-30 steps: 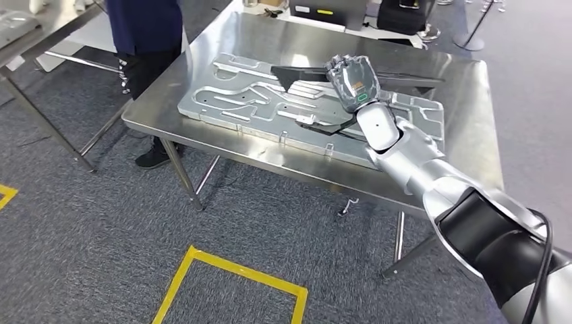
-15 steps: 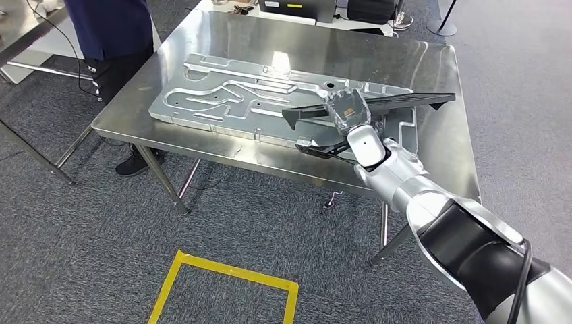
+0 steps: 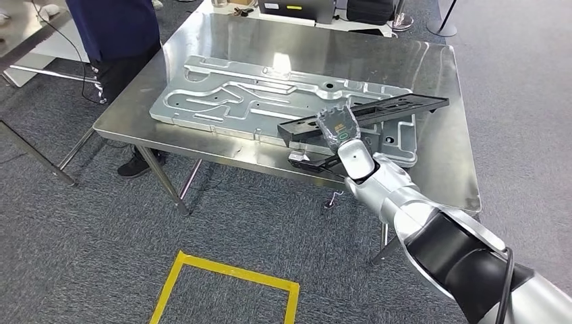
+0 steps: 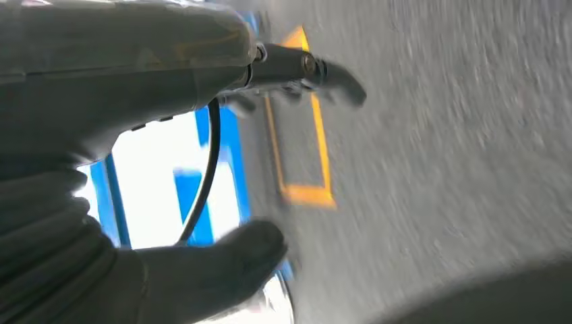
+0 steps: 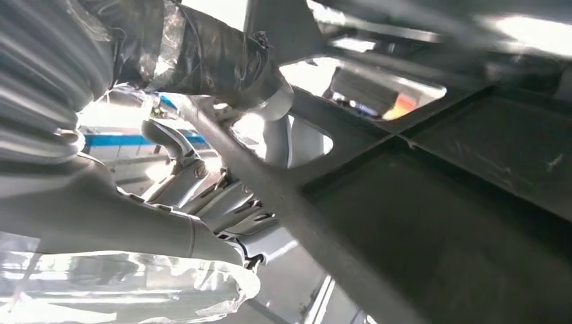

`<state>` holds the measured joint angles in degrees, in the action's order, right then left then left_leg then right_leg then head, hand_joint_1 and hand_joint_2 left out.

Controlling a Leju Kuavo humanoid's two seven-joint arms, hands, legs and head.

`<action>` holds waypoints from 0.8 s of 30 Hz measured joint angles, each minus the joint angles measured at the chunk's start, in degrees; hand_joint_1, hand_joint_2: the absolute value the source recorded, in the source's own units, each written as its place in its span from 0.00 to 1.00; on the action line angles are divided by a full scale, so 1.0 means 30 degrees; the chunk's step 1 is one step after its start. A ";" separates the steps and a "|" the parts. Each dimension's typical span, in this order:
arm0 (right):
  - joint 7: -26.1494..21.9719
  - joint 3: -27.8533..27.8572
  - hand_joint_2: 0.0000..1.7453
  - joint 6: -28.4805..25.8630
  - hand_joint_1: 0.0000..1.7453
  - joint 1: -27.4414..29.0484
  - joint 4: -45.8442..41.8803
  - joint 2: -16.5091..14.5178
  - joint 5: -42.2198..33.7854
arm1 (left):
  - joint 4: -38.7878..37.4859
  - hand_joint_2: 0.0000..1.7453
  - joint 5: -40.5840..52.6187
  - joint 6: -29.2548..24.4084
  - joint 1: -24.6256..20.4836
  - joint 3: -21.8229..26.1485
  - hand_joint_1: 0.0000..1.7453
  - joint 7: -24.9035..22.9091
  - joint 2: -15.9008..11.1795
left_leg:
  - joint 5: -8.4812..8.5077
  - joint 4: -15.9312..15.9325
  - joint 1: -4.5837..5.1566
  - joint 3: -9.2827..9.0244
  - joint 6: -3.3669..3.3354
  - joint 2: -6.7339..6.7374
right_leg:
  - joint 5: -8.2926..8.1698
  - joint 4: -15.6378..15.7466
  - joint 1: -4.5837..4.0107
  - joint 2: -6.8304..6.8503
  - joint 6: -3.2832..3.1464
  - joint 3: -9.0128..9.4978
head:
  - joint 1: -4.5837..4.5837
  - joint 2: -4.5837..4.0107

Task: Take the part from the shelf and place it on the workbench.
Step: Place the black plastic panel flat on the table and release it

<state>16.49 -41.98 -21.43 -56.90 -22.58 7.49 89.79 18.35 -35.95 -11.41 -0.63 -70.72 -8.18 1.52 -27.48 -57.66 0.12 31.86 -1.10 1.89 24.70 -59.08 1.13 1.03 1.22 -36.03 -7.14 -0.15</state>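
A long black part (image 3: 394, 106) lies slanted above the right end of the steel workbench (image 3: 442, 172), and my right hand (image 3: 337, 126) grips it near its middle. Its near end hangs over the front edge of the large silver metal plate (image 3: 236, 94) that lies on the bench. A thinner black piece (image 3: 317, 162) juts out under the hand by the bench's front edge. Up close in the right wrist view, the part's dark ribbed underside (image 5: 438, 202) sits against my fingers (image 5: 202, 61). My left hand (image 4: 202, 270) hangs over grey carpet and holds nothing.
A person in dark clothes (image 3: 118, 30) stands at the bench's far left corner. Another table (image 3: 27, 30) is at the far left. A yellow taped square (image 3: 229, 277) marks the carpet in front of the bench. Boxes sit behind the bench (image 3: 290, 8).
The view has shifted, so the camera moved. Relative to the plate, my right hand and the black part have come down over its right part.
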 joint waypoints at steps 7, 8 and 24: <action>-0.0479 0.0188 0.00 0.0521 0.00 0.0358 -0.0323 -0.0388 0.0000 | 0.1457 1.00 2.6904 0.3331 0.1820 1.5575 0.00 -0.0850 0.0610 | 0.0022 -0.0007 0.0088 -0.0061 -0.0025 -0.0017 | -0.0003 -0.0004 0.0086 0.0043 0.0034 0.0029 | -0.0009 0.0000; -0.0529 0.0200 0.00 0.0565 0.00 0.0390 -0.0430 -0.0438 0.0000 | 0.1563 1.00 2.8188 0.3439 0.2023 1.6949 0.00 -0.0867 0.0800 | 0.0017 -0.0021 0.0086 -0.0057 -0.0024 0.0001 | -0.0007 0.0000 0.0085 0.0025 0.0038 0.0027 | -0.0009 0.0000; -0.1204 0.0290 0.00 0.1878 0.00 0.0899 -0.3056 -0.0822 -0.0007 | 0.4239 0.00 1.9357 0.3923 0.4204 2.3236 0.00 -0.1876 0.2051 | -0.0005 -0.0106 0.0074 -0.0012 -0.0038 0.0016 | -0.0043 0.0022 0.0059 0.0009 0.0092 0.0008 | -0.0009 0.0000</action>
<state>12.87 -41.11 -15.80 -54.20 -31.75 5.03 89.77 31.07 22.12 0.36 11.98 -1.01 -13.81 7.67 -27.49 -57.98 0.34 31.82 -1.21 1.93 24.57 -59.02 1.30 1.06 1.50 -36.01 -7.17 -0.15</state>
